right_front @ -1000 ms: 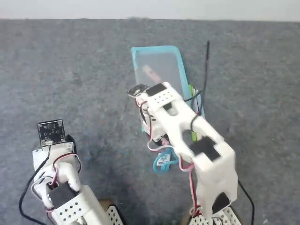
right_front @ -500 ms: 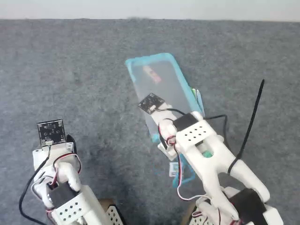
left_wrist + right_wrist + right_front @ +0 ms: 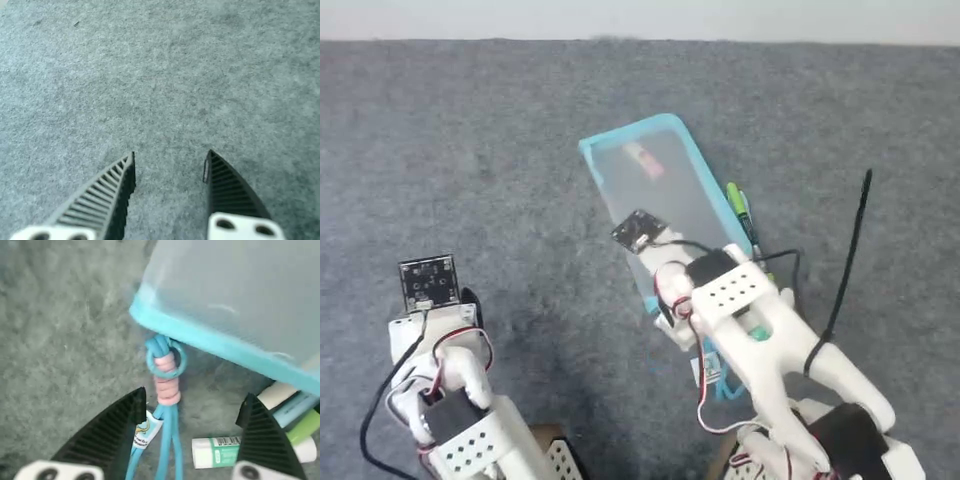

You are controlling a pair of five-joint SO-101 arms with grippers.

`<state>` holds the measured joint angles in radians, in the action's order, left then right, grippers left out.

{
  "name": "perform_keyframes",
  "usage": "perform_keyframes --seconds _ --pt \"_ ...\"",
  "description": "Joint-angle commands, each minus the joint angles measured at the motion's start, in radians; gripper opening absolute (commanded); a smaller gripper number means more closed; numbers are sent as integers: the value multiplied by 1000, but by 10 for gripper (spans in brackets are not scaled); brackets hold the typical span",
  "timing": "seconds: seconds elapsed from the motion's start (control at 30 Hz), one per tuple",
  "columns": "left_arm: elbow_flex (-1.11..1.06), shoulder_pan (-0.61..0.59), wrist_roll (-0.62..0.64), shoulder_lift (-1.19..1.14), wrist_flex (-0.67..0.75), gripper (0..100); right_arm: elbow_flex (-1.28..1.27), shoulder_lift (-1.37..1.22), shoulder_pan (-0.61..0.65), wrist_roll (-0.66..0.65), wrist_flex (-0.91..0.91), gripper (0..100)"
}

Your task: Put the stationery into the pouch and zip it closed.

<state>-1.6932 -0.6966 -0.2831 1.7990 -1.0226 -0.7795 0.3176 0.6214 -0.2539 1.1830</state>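
A translucent pouch (image 3: 655,190) with a teal border lies slanted on the grey carpet, a pink item (image 3: 642,158) inside it near its far end. The right arm (image 3: 740,300) hangs over the pouch's near end. In the right wrist view my right gripper (image 3: 194,397) is open just off the pouch's teal corner (image 3: 200,337), straddling the zipper pull ring (image 3: 166,360), its pink bead (image 3: 167,385) and teal cord (image 3: 167,450) without touching them. A white and green tube (image 3: 220,450) and pen ends (image 3: 295,410) lie beside the pouch. My left gripper (image 3: 170,155) is open over bare carpet.
A green pen (image 3: 740,205) lies along the pouch's right side. The left arm (image 3: 440,340) sits folded at the near left, well away from the pouch. A black cable (image 3: 850,250) rises beside the right arm. Grey carpet stretches wide to the left and at the back.
The right arm has drawn back toward the near edge. The pouch swung and slid with it, its far end now further left, and the green pen now shows more clearly beside it. The left arm kept still.
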Motion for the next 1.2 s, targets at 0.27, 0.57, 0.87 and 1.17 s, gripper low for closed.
perform_keyframes --seconds 0.27,0.57,0.87,1.17 --pt "8 9 -9 29 -8 214 -31 48 -4 -71 1 291" --pt "8 9 -9 29 -8 214 -44 -101 -12 -66 -150 291" --pt "8 9 -8 29 -8 214 -2 -131 -35 -64 -157 46" --pt "22 9 -28 29 32 214 206 -22 -194 -63 33 7"
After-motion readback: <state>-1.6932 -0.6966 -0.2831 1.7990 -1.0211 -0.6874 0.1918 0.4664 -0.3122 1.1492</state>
